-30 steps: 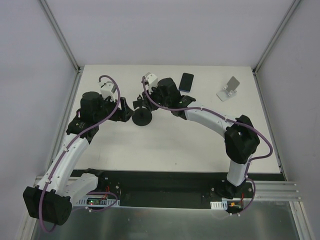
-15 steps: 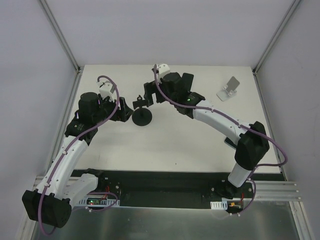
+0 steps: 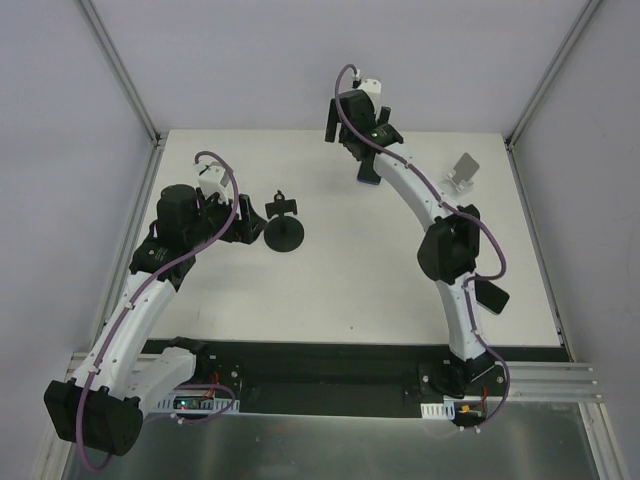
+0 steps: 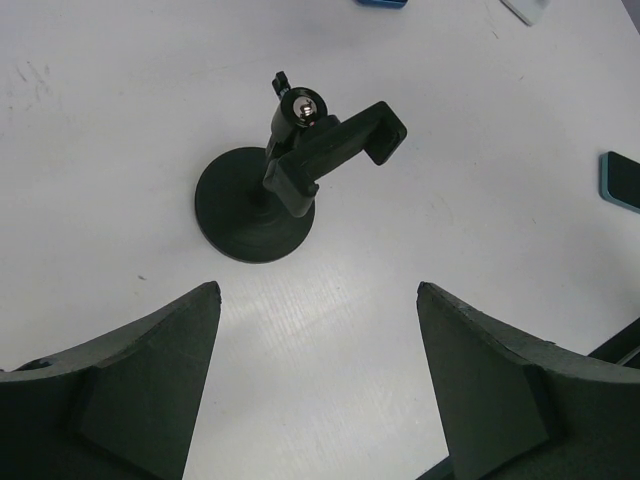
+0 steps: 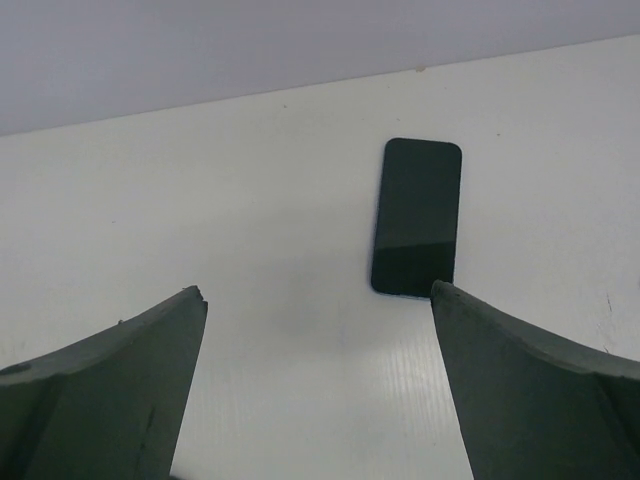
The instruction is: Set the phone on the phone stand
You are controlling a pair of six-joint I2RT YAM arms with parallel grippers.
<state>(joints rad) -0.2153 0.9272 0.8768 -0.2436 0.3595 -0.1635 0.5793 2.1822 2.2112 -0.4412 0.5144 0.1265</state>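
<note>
Black phone (image 5: 416,217) shows whole wrist-side only.

Two phones: the first phone (image 5: 417,215) lies upper right of centre in the right wrist view, and the second phone (image 3: 490,296) is at the lower right of the overhead view. Two stands: a black stand (image 3: 284,228) left of centre and a silver stand (image 3: 460,175) at the upper right. Two robot arms: the left arm (image 3: 140,300) and the right arm (image 3: 440,250).

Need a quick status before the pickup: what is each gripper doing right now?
Left gripper: open, empty, phone stand ahead of it.
Right gripper: open, empty, phone ahead of it.
</note>
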